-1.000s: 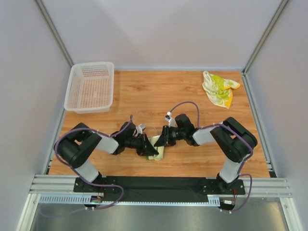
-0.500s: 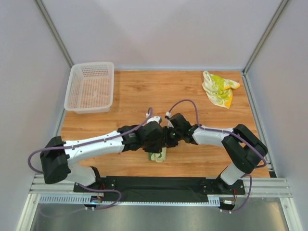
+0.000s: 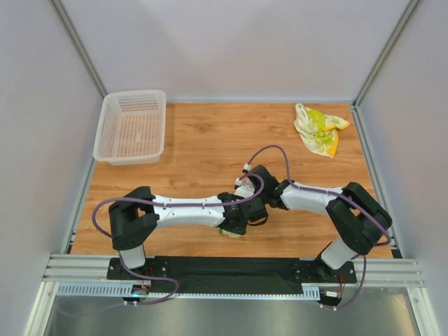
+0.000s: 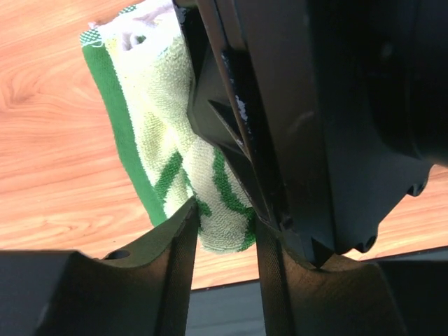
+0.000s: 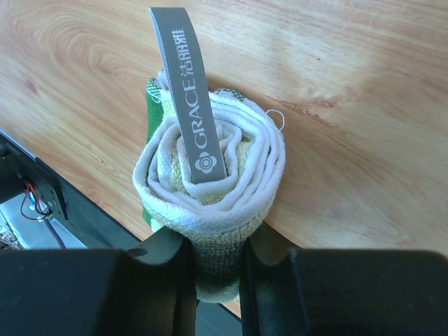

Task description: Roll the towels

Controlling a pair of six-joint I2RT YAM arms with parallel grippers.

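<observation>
A white mesh basket (image 3: 131, 127) is sitting in the far left corner of the wooden tabletop (image 3: 210, 136), its open side facing up. A silver metal rail (image 3: 77, 269) is running along the near edge, and pale grey walls (image 3: 231, 42) are closing in three sides.

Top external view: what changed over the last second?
Left arm swung out, then refolded; left gripper turned almost in place, now straddling the green-lined towel's end, against the right gripper. Right gripper stayed clamped on the towel, its elbow shifting right. Yellow-blotched towel and basket unmoved.
</observation>
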